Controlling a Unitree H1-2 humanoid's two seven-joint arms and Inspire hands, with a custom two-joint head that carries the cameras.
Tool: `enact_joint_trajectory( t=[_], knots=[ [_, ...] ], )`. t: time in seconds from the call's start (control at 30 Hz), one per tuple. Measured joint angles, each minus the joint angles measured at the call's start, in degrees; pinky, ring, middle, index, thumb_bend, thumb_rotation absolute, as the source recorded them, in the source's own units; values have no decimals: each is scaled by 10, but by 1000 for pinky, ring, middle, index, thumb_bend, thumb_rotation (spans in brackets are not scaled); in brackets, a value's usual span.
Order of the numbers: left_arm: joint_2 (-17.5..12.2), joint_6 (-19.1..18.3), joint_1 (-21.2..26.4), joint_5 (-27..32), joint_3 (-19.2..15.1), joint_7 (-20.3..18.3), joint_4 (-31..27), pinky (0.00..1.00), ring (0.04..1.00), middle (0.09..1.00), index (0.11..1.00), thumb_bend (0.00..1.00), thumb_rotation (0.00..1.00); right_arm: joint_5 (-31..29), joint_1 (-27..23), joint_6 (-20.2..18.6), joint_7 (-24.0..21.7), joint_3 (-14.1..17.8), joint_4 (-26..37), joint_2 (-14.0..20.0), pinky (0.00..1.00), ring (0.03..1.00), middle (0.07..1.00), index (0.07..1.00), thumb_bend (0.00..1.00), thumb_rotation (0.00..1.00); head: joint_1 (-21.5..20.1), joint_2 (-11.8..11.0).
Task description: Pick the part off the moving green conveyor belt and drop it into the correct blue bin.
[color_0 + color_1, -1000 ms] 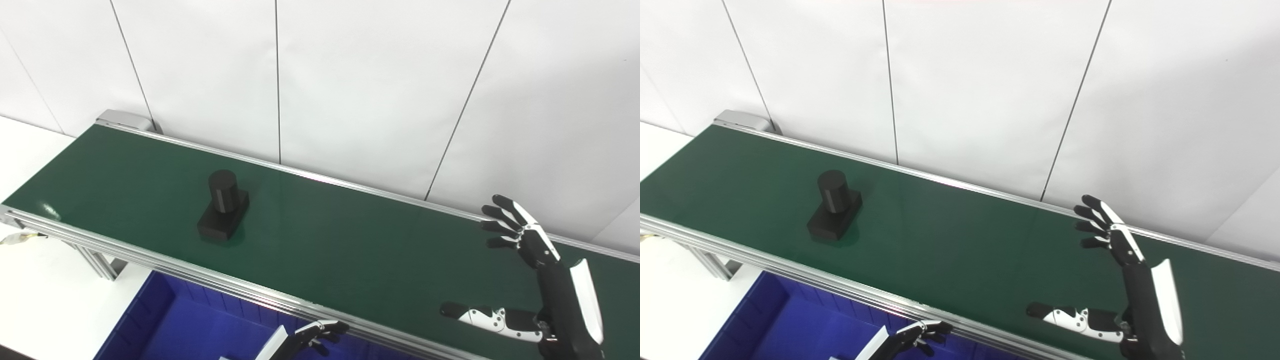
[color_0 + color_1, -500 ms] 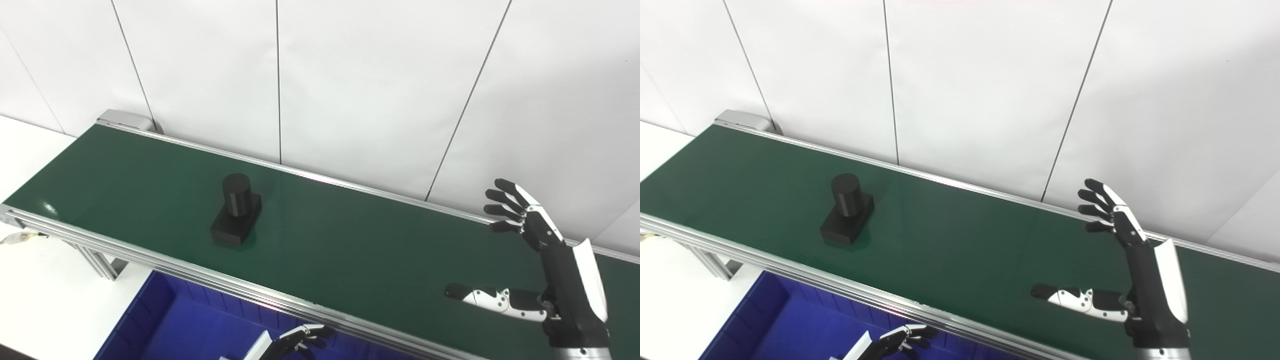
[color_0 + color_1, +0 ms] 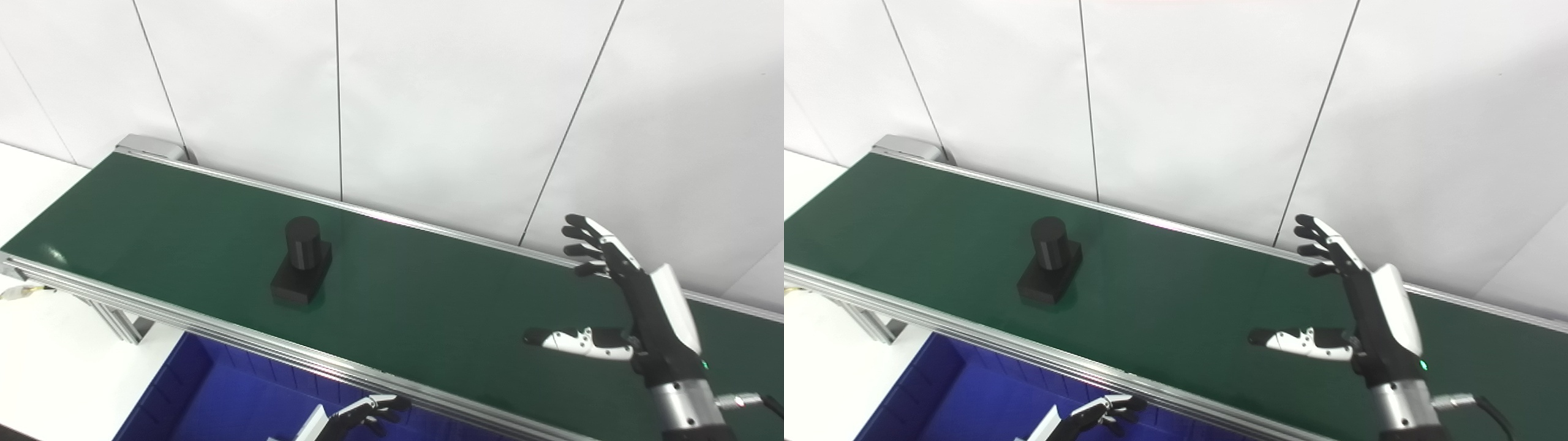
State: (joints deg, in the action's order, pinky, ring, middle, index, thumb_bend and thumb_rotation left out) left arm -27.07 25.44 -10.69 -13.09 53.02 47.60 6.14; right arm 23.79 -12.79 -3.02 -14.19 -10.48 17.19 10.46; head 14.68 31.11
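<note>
The black part (image 3: 301, 261) has ridden the green conveyor belt (image 3: 429, 306) further from its left end toward the waiting right hand (image 3: 618, 306), spread empty, so interception nears; the left hand (image 3: 361, 416), empty, hovers over the blue bin (image 3: 202, 398).

Green conveyor belt (image 3: 429, 306) carries black part (image 3: 301, 261)

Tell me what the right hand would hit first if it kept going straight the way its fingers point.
Probably the white wall: the right hand is open above the green belt, fingers aimed up and back. Depth is unclear.
</note>
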Motion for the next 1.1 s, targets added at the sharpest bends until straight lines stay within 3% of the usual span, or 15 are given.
enact_joint_trajectory(
  t=[0.23,0.5,1.1],
  knots=[
    [-5,0,5,0,15,12,-4,563,688,768,766,1000,385,14,-48,-3,-5,-21,-54,-1,632,762,840,890,860,409,-12,7],
    [-5,0,7,0,22,14,-5,563,684,762,764,1000,381,43,-85,-5,-5,-44,-79,-11,636,755,828,888,861,446,-17,10],
    [-6,0,9,0,33,21,-5,573,688,761,766,1000,385,68,-173,-26,-18,-100,-187,-59,634,749,819,889,881,408,-21,14]
  ],
)
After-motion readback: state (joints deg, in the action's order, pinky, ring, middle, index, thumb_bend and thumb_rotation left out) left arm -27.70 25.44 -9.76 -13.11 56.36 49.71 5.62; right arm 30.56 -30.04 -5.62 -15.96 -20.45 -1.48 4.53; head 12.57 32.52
